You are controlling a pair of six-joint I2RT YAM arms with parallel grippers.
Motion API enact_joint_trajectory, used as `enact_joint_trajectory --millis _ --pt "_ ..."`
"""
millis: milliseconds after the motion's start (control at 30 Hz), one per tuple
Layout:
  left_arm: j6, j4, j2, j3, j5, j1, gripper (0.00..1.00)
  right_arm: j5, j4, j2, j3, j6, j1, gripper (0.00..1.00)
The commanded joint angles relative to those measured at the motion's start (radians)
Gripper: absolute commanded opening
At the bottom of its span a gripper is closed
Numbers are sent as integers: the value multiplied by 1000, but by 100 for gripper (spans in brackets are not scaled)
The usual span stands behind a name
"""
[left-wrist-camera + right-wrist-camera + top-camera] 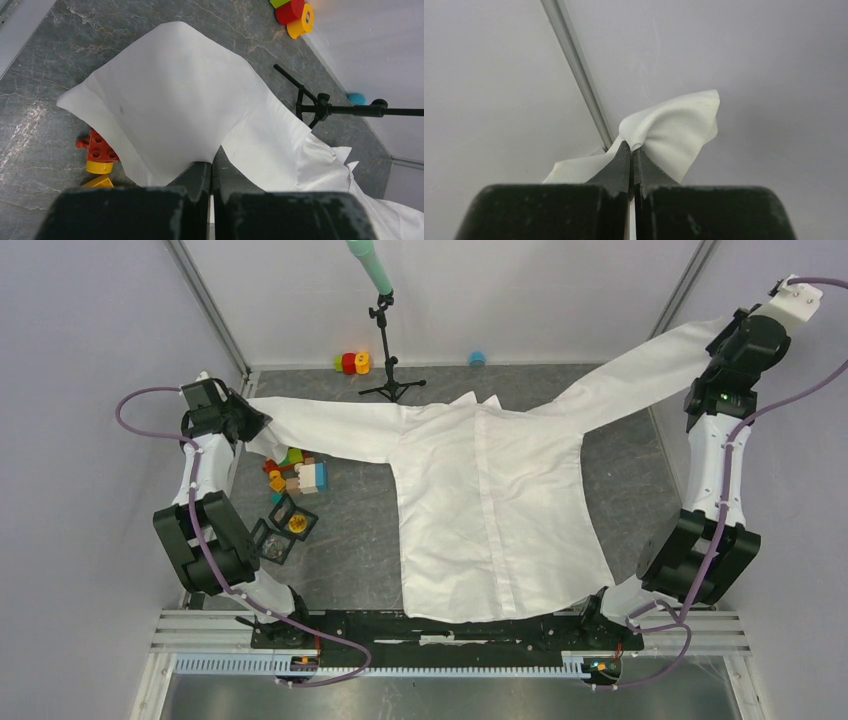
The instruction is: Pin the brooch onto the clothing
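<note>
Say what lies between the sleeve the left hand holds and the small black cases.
A heap of coloured toy blocks, seen in the top view between sleeve and black cases.

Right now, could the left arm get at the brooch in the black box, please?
Probably not yet: the left pincer is shut on a sleeve of the shirt, so it has no free grip. The brooch lies uncovered in its black box beside that arm, so after releasing the sleeve the way looks open.

Toy blocks (97,152) partly hidden under shirt (175,100) sleeve. Stand (325,106) cut off at frame edge. Orange speck (297,525) in black boxes (272,543): too small to ID.
</note>
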Motion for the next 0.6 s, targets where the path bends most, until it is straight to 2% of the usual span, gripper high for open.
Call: enact_joint_trajectory --millis 0,267,300,333,367,400,467,567 --pt "30 44 -18 23 22 9 2 43 59 40 -96 -31 -15 0" --pt "39 34 -4 27 25 9 2 217 59 66 -203 -47 -19 0" --pt "53 29 -7 31 19 7 9 229 52 67 -209 -56 -20 10" --pt "75 12 -11 39 2 4 25 233 40 68 -205 -64 -21 35" --pt "111 -18 -20 54 -37 -9 49 232 25 69 -194 -74 -22 56" --pt "145 -44 -30 67 -81 -22 68 225 11 69 -182 -87 -22 72" --pt "176 -65 -48 78 -123 -50 84 202 -16 63 -159 -103 -22 89" --pt "181 -70 -67 81 -121 -92 93 125 -52 39 -136 -103 -22 96"
